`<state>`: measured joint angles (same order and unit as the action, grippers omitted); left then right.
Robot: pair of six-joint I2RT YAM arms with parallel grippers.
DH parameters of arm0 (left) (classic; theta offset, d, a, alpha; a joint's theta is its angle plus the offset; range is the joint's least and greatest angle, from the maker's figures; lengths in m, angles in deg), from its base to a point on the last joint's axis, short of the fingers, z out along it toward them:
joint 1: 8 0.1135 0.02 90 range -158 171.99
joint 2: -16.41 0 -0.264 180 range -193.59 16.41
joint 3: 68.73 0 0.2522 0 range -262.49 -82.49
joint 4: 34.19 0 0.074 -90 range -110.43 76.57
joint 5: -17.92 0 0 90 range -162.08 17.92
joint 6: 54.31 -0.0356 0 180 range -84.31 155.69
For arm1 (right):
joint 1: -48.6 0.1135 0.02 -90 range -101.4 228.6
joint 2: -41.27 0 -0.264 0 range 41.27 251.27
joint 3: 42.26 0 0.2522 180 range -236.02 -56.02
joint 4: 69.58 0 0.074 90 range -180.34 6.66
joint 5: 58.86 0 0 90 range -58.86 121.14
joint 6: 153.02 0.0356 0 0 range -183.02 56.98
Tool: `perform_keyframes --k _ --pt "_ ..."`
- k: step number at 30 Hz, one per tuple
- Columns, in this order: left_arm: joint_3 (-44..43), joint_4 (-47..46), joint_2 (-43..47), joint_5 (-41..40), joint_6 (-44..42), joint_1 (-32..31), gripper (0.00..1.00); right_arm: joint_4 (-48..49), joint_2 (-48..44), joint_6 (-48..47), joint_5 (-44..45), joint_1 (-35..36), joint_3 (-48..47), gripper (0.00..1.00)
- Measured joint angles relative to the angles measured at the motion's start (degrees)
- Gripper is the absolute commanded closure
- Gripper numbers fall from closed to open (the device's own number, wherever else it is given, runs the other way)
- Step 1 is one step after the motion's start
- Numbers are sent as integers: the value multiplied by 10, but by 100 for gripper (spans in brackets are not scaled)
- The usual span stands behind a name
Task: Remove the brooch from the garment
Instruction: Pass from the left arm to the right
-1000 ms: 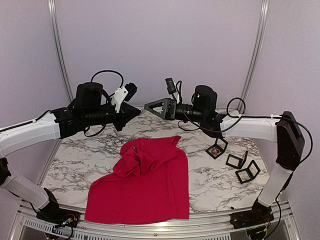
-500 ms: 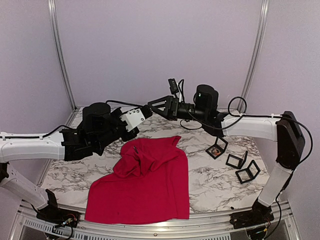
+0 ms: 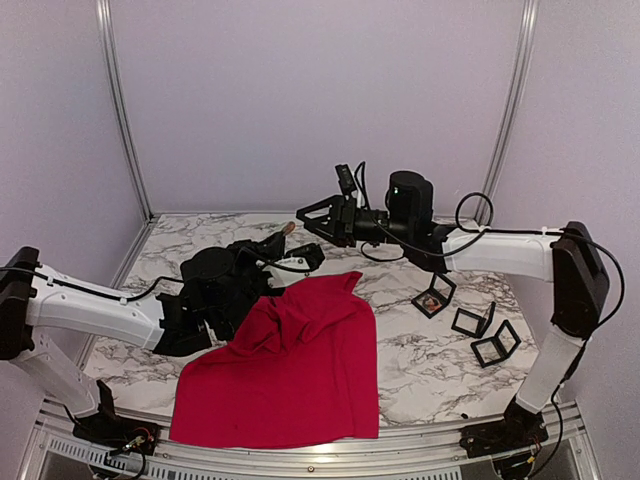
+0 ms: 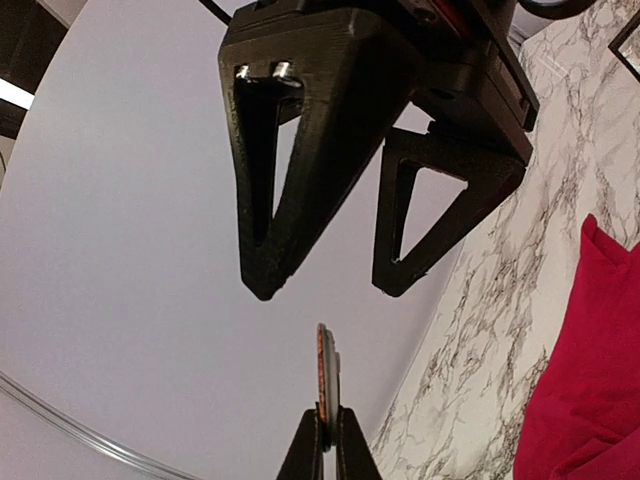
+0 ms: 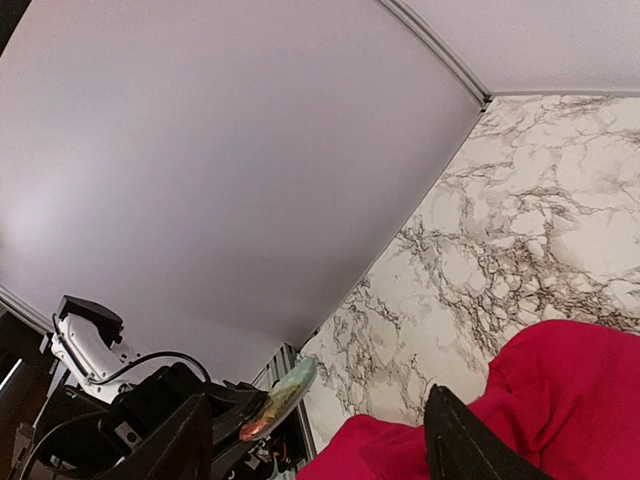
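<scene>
The red T-shirt [image 3: 290, 370] lies crumpled on the marble table and also shows in the right wrist view [image 5: 560, 400]. My left gripper [image 3: 283, 238] is raised above the shirt's far edge, pointing level, back and to the right. It is shut [image 4: 325, 445] on the brooch [image 4: 326, 375], a thin disc seen edge-on. The brooch is clear of the shirt and also shows in the top view [image 3: 289, 228] and the right wrist view [image 5: 280, 398]. My right gripper [image 3: 304, 222] is open and empty [image 5: 320, 445]. Its fingers [image 4: 270, 200] hang close in front of the brooch without touching it.
Three small black display boxes stand at the table's right [image 3: 433, 297], [image 3: 472, 320], [image 3: 497, 343]. The left arm's forearm [image 3: 100, 305] lies low over the table's left side. The purple back wall and metal frame posts are close behind both grippers.
The left arm has turned its wrist, with its gripper staying nearly in place; its gripper now points level towards the right gripper. The right gripper has barely moved. The shirt has not moved.
</scene>
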<state>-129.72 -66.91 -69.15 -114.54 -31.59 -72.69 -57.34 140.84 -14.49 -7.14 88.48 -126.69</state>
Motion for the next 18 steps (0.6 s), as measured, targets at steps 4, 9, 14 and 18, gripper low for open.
perform_keyframes --k 4,9,14,18 --pt "6 -91 -42 -39 -70 -7 100 -5 5 8 -2 0 0 39" --pt "8 -213 -101 -67 -163 -14 100 -13 16 12 -6 0 -2 46" --pt "9 -257 -149 -78 -236 -15 100 -22 22 17 -12 0 -8 52" --pt "9 -269 -161 -85 -262 -16 100 -31 22 21 -13 0 -8 58"
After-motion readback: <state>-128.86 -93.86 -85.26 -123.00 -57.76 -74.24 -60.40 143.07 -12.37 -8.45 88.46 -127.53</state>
